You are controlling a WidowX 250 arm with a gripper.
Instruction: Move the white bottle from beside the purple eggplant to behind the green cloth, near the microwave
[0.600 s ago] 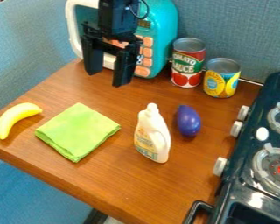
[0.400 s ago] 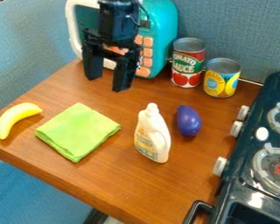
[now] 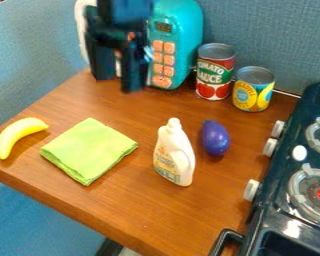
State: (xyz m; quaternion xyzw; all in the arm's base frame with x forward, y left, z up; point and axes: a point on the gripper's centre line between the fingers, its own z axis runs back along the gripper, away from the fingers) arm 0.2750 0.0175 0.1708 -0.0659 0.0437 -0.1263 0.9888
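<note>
Camera view: one black gripper [image 3: 118, 84], fingers wide apart, hangs by a teal toy microwave [image 3: 183, 30] at the worktop's [image 3: 213, 205] back. Two cans [image 3: 215, 75] stand beside the microwave; a green cloth [image 3: 89, 150] lies between a banana [image 3: 17, 134] and a white bottle [image 3: 175, 155].

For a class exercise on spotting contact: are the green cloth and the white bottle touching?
Apart. The camera view shows bare brown tabletop between the right corner of the green cloth and the white bottle.
</note>
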